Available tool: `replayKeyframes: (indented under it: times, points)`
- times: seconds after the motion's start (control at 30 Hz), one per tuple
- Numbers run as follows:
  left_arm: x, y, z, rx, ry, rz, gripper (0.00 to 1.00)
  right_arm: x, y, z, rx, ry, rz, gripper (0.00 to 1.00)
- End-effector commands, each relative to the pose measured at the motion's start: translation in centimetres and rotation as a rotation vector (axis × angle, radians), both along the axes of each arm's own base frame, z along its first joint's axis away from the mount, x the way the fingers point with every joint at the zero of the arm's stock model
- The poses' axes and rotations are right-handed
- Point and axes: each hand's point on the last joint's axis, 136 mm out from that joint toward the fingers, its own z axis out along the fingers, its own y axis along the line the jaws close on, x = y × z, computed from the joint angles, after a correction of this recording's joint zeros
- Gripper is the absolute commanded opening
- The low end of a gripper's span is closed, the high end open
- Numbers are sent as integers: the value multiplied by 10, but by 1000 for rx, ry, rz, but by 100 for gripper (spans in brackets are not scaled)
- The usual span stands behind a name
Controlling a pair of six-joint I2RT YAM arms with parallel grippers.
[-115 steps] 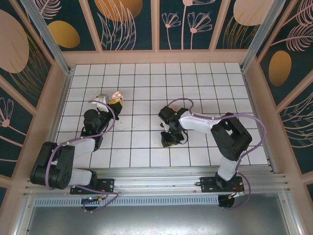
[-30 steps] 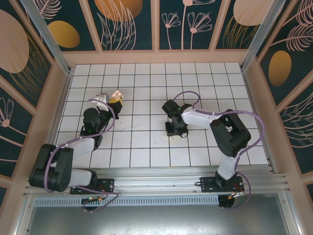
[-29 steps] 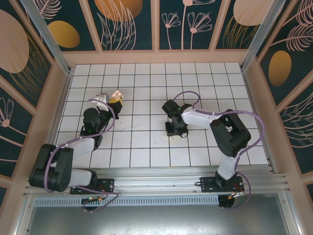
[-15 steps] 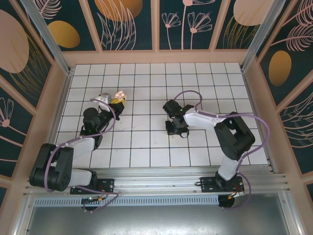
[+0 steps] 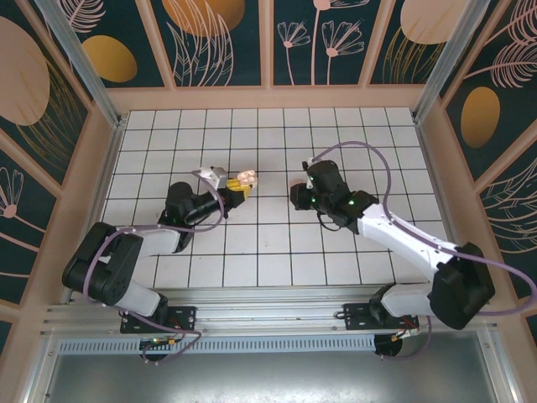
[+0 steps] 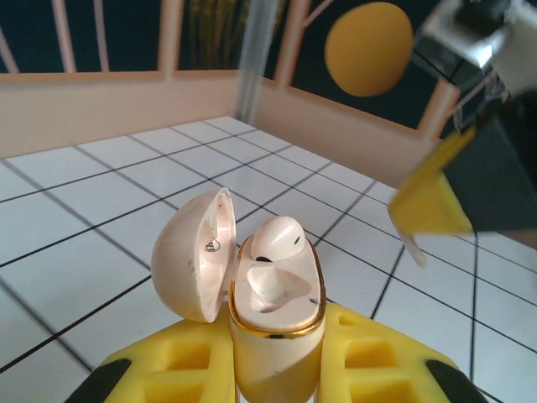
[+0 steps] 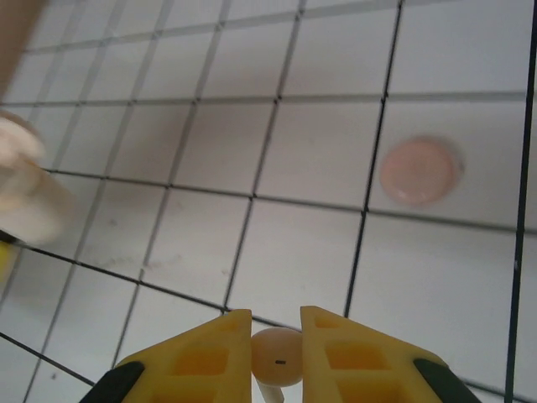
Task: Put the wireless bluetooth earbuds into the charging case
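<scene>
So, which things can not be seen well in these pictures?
Right wrist view: the earbud in the right gripper is cut by the bottom edge; the charging case is a blur at the left edge.
Left wrist view: the case's lower body is hidden between the fingers of the left gripper; the right gripper is blurred, cut by the right edge.
Top view: the case's contents are too small to make out.

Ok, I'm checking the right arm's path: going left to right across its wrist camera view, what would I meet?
The charging case → earbud pinched in the right gripper → round pink disc.
</scene>
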Motion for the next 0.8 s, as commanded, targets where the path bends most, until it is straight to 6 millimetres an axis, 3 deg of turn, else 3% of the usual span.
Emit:
replayKeyframes:
  times: [0.0,0.13,0.27,0.43,0.77]
  points:
    - [-8,-21,10,18,-116,-89,19,7,8,49,95,-218,36,17]
    - [-17,-39,11,35,-176,-150,18,-4,25,80,151,-356,130,17]
    - [-22,-50,12,51,-237,-172,17,-17,45,90,145,-431,214,17]
    - [-19,-56,13,91,-307,-133,17,-31,63,93,168,-483,281,17]
    - [-19,-54,23,108,-366,-82,16,-32,66,81,216,-497,267,17]
